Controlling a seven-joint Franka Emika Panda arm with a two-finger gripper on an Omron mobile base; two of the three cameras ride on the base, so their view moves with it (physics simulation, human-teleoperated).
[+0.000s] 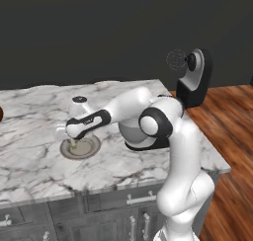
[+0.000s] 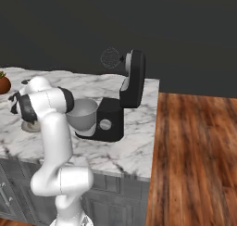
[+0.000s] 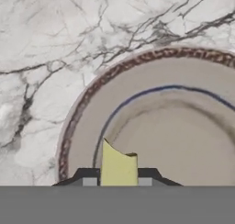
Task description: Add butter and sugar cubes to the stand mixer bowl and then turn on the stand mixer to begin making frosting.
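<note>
While our arm reaches out to the left over the marble table (image 1: 29,136), our hand (image 1: 74,142) hangs low above a round grey plate (image 1: 89,148). Looking along the hand, we see the butter (image 3: 118,165), a small pale yellow stick, standing up between our two dark finger tips (image 3: 89,179). The tips sit tight on both sides of it, so our hand is clamped on the butter. Under it we see the plate with a thin blue ring and a brown patterned edge, and we cannot tell if the butter touches the plate or is just above it. To the right of the plate is the stand mixer bowl (image 2: 82,113), deep, round and grey, sitting on the foot of the black stand mixer (image 2: 111,121). A silver knob (image 2: 105,124) shows on the mixer's body. Its black head (image 2: 134,79) is tipped up and back, and the wire whisk (image 2: 109,57) sticks out high in the air, well above the bowl. We cannot make out the sugar cubes
</note>
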